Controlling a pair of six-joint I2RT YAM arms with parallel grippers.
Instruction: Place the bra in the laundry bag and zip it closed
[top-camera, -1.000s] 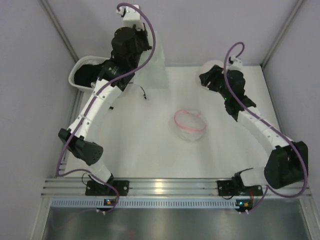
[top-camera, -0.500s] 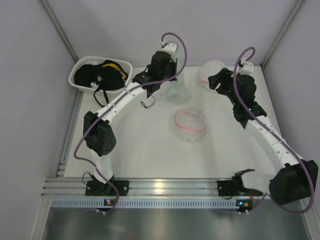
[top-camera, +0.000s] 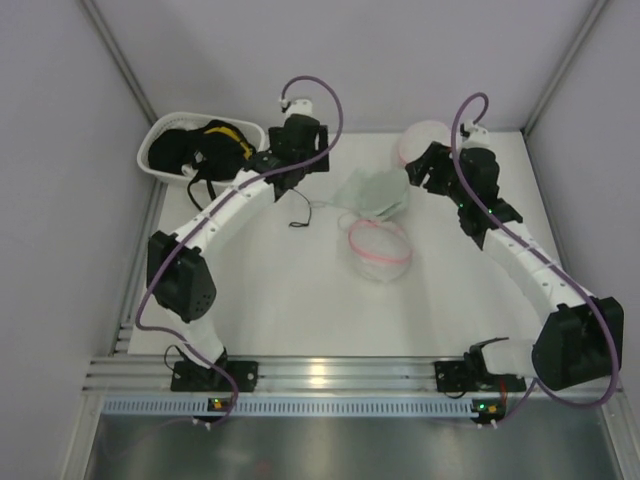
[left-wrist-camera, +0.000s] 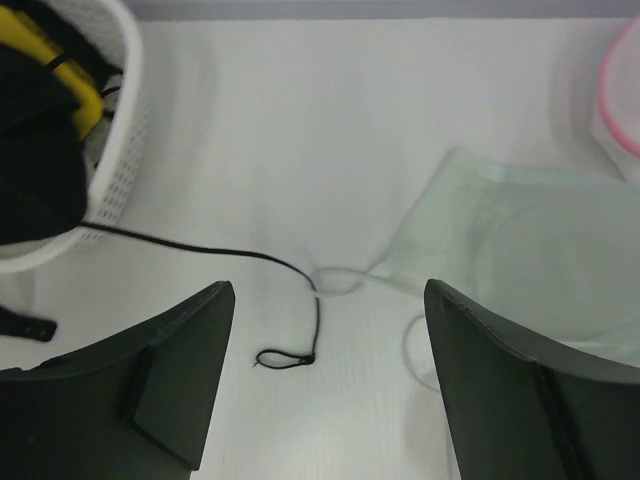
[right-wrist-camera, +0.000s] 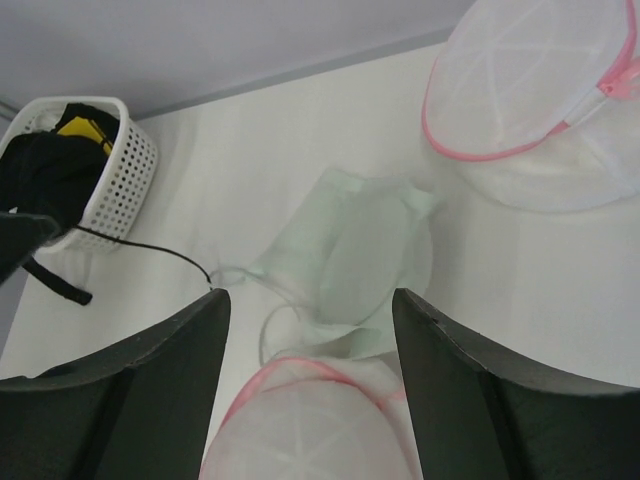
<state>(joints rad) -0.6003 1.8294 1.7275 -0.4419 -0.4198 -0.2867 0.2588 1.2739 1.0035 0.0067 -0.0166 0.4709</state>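
The left arm (top-camera: 215, 210) and right arm (top-camera: 525, 255) have white links and bulky black joints. A purple cable (top-camera: 337, 103) loops off each wrist. The left claw (left-wrist-camera: 330, 290) and right claw (right-wrist-camera: 310, 300) have broad matte black fingers (left-wrist-camera: 170, 390).

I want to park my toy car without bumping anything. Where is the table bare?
The wide near strip of table, between the laundry bag and the near edge, is bare. The far side is crowded: the basket, the black cord, the bra and a second mesh pouch sit close together.
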